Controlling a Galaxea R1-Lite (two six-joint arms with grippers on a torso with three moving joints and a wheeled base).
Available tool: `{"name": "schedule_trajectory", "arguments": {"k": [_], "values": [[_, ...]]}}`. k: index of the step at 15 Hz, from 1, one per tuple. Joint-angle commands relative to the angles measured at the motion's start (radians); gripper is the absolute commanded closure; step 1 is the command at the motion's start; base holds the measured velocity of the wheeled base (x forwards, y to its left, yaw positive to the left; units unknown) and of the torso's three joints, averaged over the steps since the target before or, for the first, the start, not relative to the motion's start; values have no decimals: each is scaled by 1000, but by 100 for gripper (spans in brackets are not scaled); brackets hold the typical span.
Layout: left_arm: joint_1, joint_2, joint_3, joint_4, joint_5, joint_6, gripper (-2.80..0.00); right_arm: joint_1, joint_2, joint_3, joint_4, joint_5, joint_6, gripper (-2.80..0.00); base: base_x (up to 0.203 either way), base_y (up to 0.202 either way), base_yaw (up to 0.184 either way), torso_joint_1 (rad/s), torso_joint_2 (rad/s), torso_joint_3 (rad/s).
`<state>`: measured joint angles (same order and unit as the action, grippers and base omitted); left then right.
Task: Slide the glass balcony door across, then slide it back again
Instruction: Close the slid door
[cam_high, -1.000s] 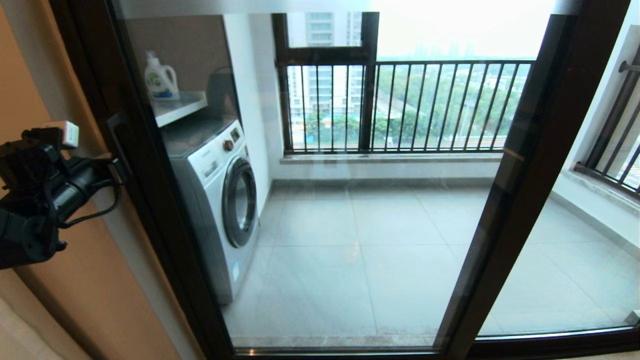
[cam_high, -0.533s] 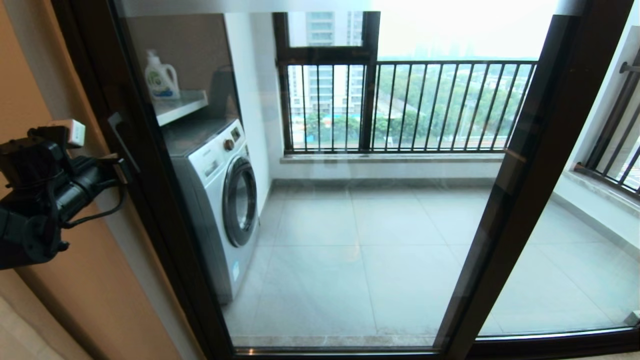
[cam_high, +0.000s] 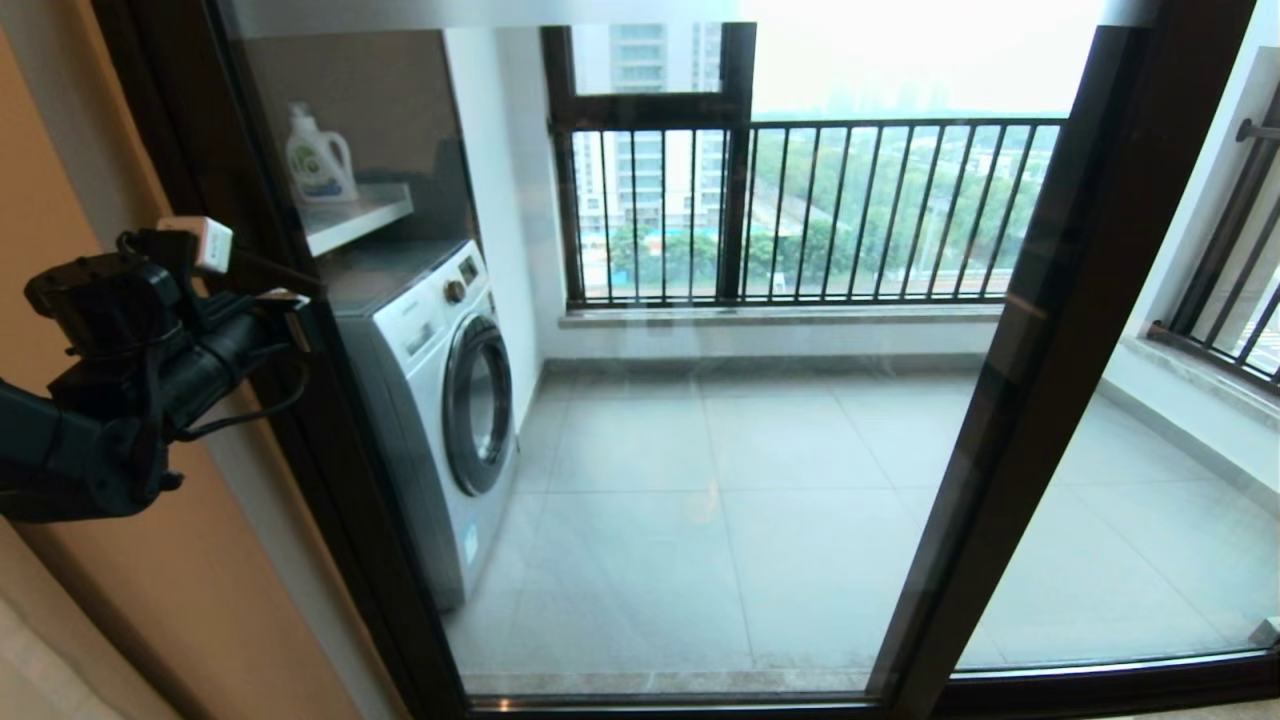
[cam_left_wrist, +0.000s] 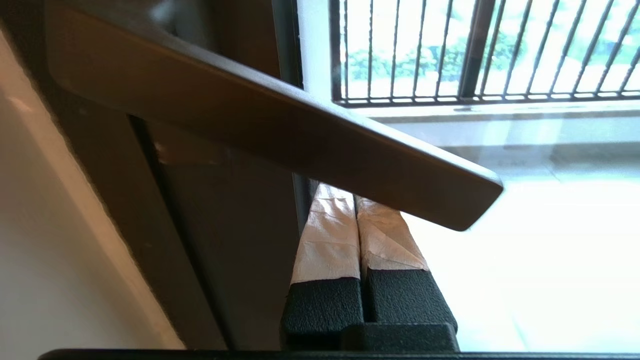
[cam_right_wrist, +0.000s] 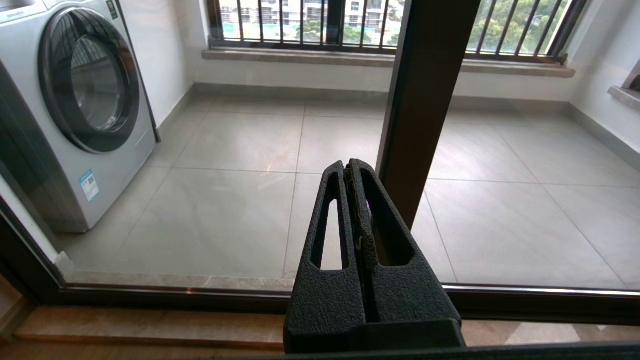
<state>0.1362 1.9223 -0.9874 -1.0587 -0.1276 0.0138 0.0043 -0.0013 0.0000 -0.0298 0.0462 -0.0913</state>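
Observation:
The glass balcony door (cam_high: 700, 470) fills the head view, a clear panel in a dark brown frame with its left upright (cam_high: 330, 480) beside the wall. My left gripper (cam_high: 296, 312) is raised against that upright at handle height. In the left wrist view its taped fingers (cam_left_wrist: 327, 235) are pressed together, and their tips go under the brown handle (cam_left_wrist: 280, 130), which slants across them. My right gripper (cam_right_wrist: 347, 167) is out of the head view. In its wrist view it is shut on nothing, low before the door's right upright (cam_right_wrist: 425, 100).
Behind the glass stand a washing machine (cam_high: 430, 400), a shelf (cam_high: 360, 215) with a detergent bottle (cam_high: 318, 158), and the black-framed window with railing bars (cam_high: 820, 210). An orange wall (cam_high: 60, 200) is left of the door. The floor track (cam_right_wrist: 150, 295) runs along the bottom.
My left gripper has moved up and to the right, onto the door's left upright, and now covers the spot where the handle showed. The door frame stands about where it was.

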Motion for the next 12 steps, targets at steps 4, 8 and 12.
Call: {"name": "schedule_trajectory", "arguments": {"k": [4, 8, 12], "values": [[-16, -12, -49, -7, 5, 0, 0, 0, 1, 12, -1, 1, -1, 0, 0, 0, 0, 0, 0, 0], [-43, -40, -65, -7, 16, -2, 0, 0, 1, 12, -1, 0, -1, 0, 0, 0, 0, 0, 0, 0], [-46, -43, -20, -8, 28, -1, 0, 0, 1, 12, -1, 0, -1, 0, 0, 0, 0, 0, 0, 0]]}}
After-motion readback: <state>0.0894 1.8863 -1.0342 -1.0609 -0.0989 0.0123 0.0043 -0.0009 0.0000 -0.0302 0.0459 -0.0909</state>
